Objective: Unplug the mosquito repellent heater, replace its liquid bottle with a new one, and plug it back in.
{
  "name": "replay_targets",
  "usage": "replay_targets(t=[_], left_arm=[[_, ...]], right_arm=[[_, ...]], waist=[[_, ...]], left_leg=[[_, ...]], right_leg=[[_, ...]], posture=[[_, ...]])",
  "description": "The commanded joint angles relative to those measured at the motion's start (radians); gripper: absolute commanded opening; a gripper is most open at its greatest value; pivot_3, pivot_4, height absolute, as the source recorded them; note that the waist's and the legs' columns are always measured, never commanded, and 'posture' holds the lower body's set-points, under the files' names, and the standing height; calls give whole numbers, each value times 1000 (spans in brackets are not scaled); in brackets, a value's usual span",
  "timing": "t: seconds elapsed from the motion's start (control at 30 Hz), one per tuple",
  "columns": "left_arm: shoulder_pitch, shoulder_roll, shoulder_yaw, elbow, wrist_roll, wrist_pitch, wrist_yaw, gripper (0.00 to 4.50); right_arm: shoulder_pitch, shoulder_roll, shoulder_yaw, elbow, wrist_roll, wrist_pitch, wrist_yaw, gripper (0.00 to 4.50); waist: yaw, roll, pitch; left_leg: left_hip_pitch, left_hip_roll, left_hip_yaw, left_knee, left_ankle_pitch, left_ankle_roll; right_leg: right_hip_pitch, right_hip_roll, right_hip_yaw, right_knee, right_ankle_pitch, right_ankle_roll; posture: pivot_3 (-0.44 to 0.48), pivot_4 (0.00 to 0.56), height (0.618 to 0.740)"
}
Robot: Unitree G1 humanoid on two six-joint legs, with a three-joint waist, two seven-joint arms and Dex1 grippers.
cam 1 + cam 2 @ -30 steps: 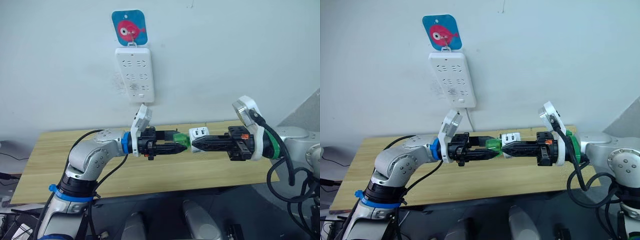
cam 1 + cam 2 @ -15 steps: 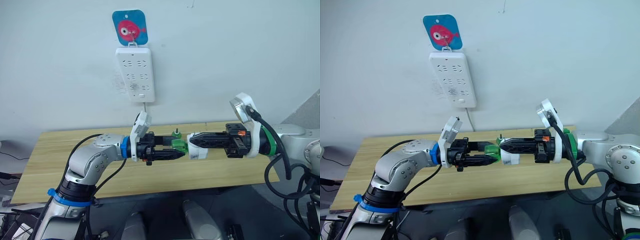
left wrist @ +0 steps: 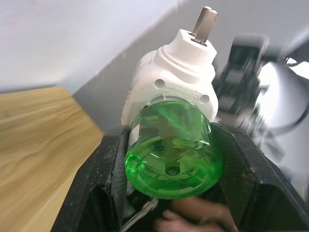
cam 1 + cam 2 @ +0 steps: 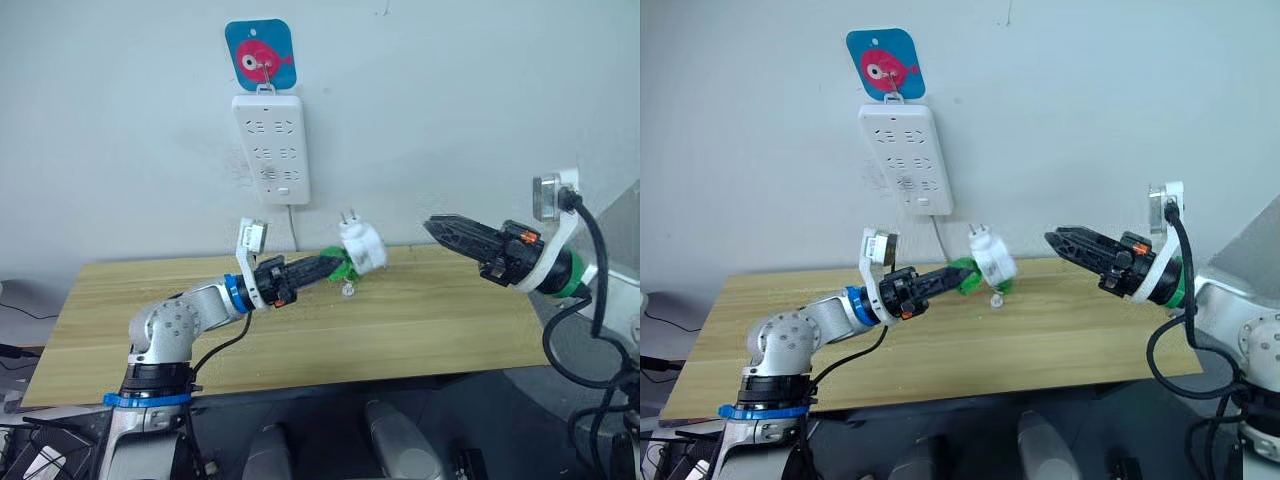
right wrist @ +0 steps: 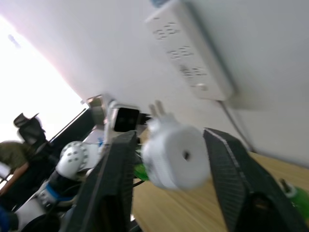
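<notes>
One mosquito repellent heater (image 4: 362,245), one green liquid bottle (image 3: 170,158) fitted to it, two metal prongs (image 4: 349,215), one wall power strip (image 4: 270,148), one fish-pattern hanger plate (image 4: 259,55), one wooden table (image 4: 420,330), two grippers, left gripper (image 4: 330,266), right gripper (image 4: 436,226).

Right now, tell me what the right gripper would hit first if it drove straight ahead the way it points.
Most likely the heater, held by its green bottle in the left gripper. The right gripper is open and points at it across a gap; the right wrist view frames it between the fingers. Depth is uncertain.
</notes>
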Motion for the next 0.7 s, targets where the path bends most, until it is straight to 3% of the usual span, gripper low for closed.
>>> replay_targets(t=[0.03,0.1,0.13,0.4,0.7], left_arm=[[-7,-59,78,-21,-188,61,169,2237],[0,-81,94,-28,-260,77,248,2237],[5,-94,95,-36,-303,81,291,2237],[36,-158,33,-84,-606,28,572,2237],[53,-150,-37,-112,-806,-93,744,2237]], right_arm=[[44,63,-7,-6,-30,-62,-30,3705],[62,101,11,-10,-38,-72,-37,4436],[64,132,26,-13,-41,-82,-49,4500],[6,323,108,-4,-58,-146,-120,4500],[-74,432,137,19,-63,-195,-114,4500]], waist=[[0,0,0],[-2,0,0],[-4,0,0],[-13,1,-1],[-22,1,-2]], left_leg=[[0,0,0,0,0,0],[0,0,0,0,0,0],[0,0,0,1,0,0],[1,0,0,2,0,0],[1,0,0,2,0,0]], right_leg=[[0,0,0,0,0,0],[0,0,0,1,0,0],[0,0,0,1,0,0],[0,0,1,5,0,0],[0,0,1,5,0,0]], posture=[[-289,158,740],[-289,158,740],[-290,158,740],[-294,156,740],[-294,147,740]])
